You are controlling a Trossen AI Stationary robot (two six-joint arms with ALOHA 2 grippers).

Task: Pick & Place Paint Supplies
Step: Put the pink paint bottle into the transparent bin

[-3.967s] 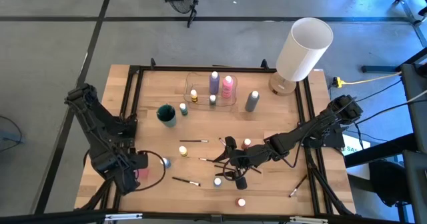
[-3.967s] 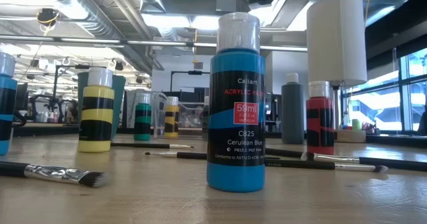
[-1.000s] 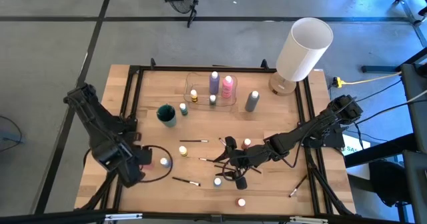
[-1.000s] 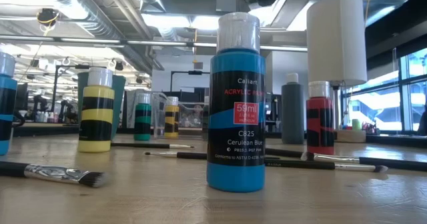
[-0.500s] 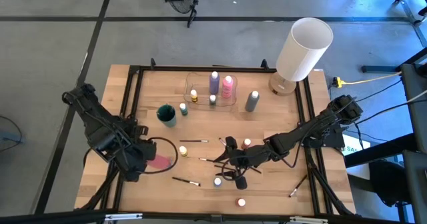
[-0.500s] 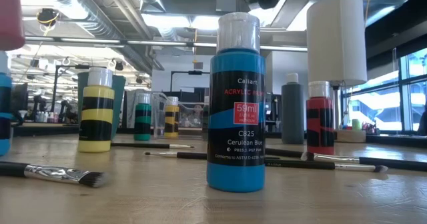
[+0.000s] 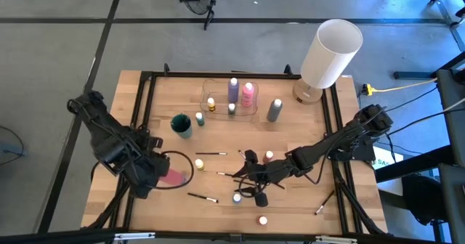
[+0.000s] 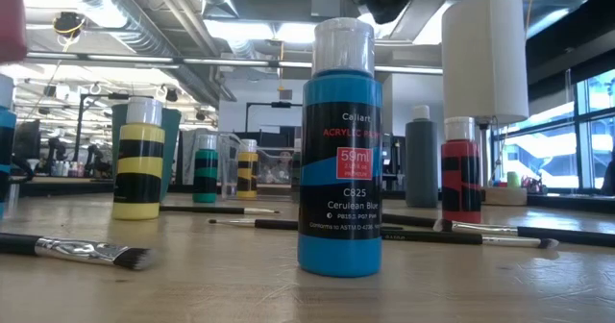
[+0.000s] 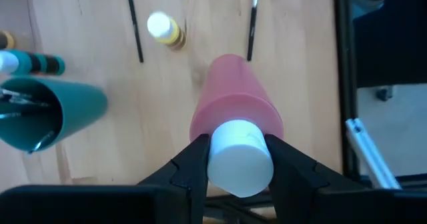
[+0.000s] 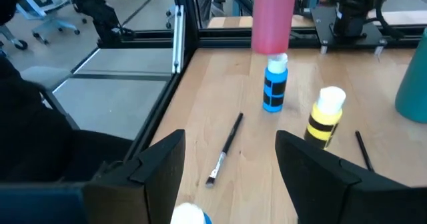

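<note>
listing, one moment, wooden table [image 7: 167,106] with paint supplies.

hidden or unclear: left gripper [image 9: 235,159] mostly covered by its own arm in the high view; its fingers [image 9: 190,164] show only in the left wrist view. right gripper [image 10: 227,171] seen from above as a dark mass among brushes; no object visible between its fingers [image 10: 163,161]. pink bottle [image 9: 235,114] cut off at the upper corner of the low view, only a red-pink edge showing. labels unreadable except on the blue bottle [image 8: 340,150], marked cerulean blue.

item 1, pink bottle: tall, pink body, white cap. clamped at the cap between the left gripper's two fingers, lifted clear of the table over the left front area, body slanting away from the gripper.

item 2, right gripper: well above the table centre-front, fingers spread apart, holding nothing seen.

item 3, small bottles: blue one with white cap standing front centre; yellow-and-black banded bottle [image 8: 139,160] standing to one side; red bottle [image 8: 460,169] upright farther back; grey bottle [image 7: 274,110] upright near the lamp [image 7: 330,53].

item 4, clear tray [image 7: 205,91] at the back: holds a purple bottle [image 7: 233,90] and a second pink one [image 7: 248,94], upright, just beside each other, plus tiny bottles.

item 5, teal cup [image 7: 182,125]: standing left of centre.

item 6, paintbrushes: thin, dark-handled, several lying flat; one [image 7: 203,197] at the front left, another [image 7: 324,202] near the right frame rail.
</note>
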